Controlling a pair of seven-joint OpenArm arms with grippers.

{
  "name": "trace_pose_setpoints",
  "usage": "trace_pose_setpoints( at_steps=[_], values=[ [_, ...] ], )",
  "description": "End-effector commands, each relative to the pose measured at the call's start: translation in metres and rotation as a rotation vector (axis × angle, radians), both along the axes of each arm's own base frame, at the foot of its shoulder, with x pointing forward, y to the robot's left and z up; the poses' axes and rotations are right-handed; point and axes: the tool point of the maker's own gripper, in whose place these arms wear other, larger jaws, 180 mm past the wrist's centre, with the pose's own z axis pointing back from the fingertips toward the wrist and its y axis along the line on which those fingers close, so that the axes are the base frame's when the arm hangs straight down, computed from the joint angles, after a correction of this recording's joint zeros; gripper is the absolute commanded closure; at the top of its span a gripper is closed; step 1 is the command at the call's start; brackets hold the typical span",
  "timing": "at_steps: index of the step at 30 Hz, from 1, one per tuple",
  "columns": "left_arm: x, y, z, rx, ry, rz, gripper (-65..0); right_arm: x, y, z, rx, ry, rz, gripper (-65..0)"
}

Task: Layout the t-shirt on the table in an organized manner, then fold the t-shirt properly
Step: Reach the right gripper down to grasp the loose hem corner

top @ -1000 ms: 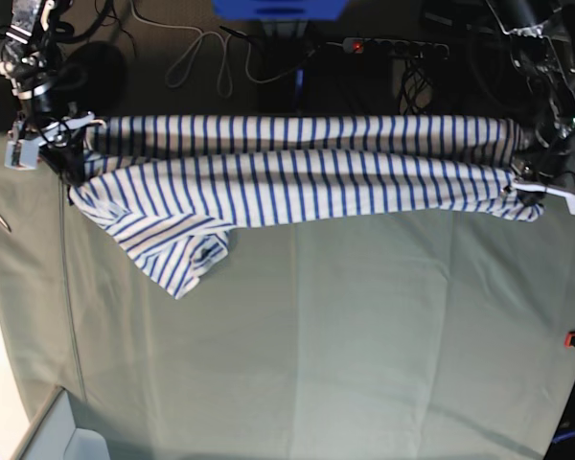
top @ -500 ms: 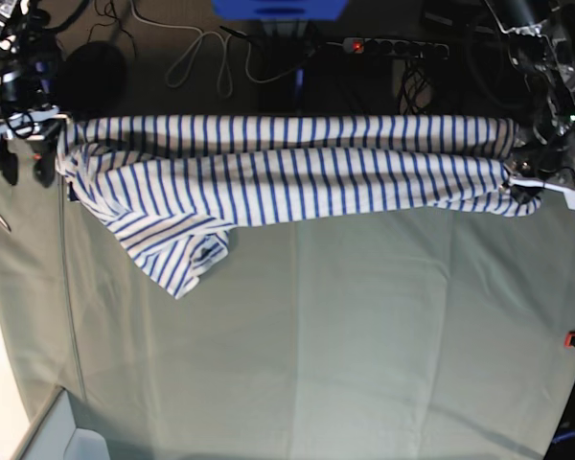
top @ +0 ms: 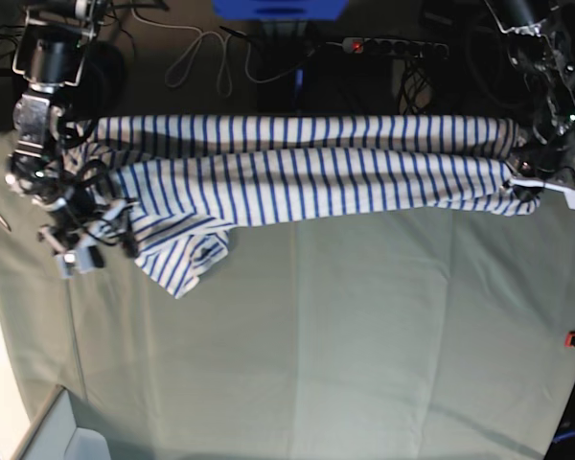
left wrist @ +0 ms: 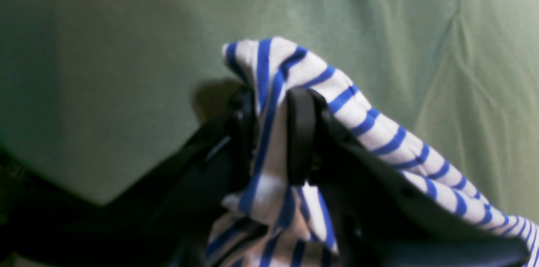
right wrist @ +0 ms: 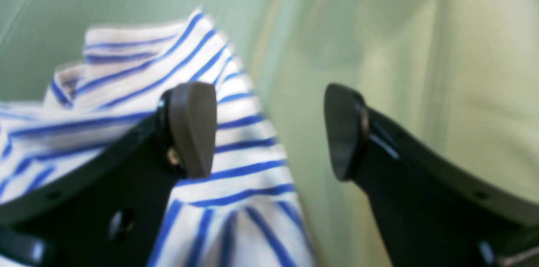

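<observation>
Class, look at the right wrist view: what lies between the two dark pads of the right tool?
The striped shirt's edge on the left and bare pale grey-green table cloth on the right. The right tool stands open, and the white blue-striped cloth t-shirt lies behind its left pad and reaches into the gap.

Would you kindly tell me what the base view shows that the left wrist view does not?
Only the base view shows the whole t-shirt stretched in a long band across the table, the open right pincer near one end, and the cables beyond the table. Only the left wrist view shows the left pincer with a striped fold of cloth between its pads. Both show the striped shirt and the grey-green table covering.
</observation>
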Motion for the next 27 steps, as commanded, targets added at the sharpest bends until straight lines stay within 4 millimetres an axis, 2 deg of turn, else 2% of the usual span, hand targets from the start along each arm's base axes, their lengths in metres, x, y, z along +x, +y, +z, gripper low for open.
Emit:
trace_pose_setpoints(
  at_steps=[1, 10, 16, 18, 19, 22, 27],
  values=[
    [0.01, 0.007, 0.014, 0.023, -0.044, -0.001, -13.8, 0.019, -0.001, 0.016, 0.013, -0.059, 0.004, -41.1],
    [0.017, 0.007, 0.017, 0.022, -0.06, 0.0, -13.8, 0.039, 0.007, -0.008, 0.061, 0.023, -0.006, -41.1],
    [0.017, 0.007, 0.017, 0.022, -0.06, 0.0, -13.5, 0.034, 0.01, -0.03, 0.104, 0.097, -0.022, -40.6],
    [0.017, 0.007, 0.017, 0.022, -0.06, 0.0, -13.3, 0.034, 0.01, -0.031, 0.104, 0.098, -0.022, -39.1],
    [0.017, 0.007, 0.017, 0.022, -0.06, 0.0, -12.0, 0.034, 0.011, -0.031, 0.106, 0.098, -0.022, -36.6],
    [0.022, 0.007, 0.021, 0.022, -0.073, 0.0, -0.7, 0.033, 0.011, -0.032, 0.106, 0.1, -0.022, -25.1],
    [0.026, 0.007, 0.024, 0.023, -0.082, -0.002, 0.0, 0.03, 0.011, -0.034, 0.105, 0.105, -0.021, -6.3]
  ],
)
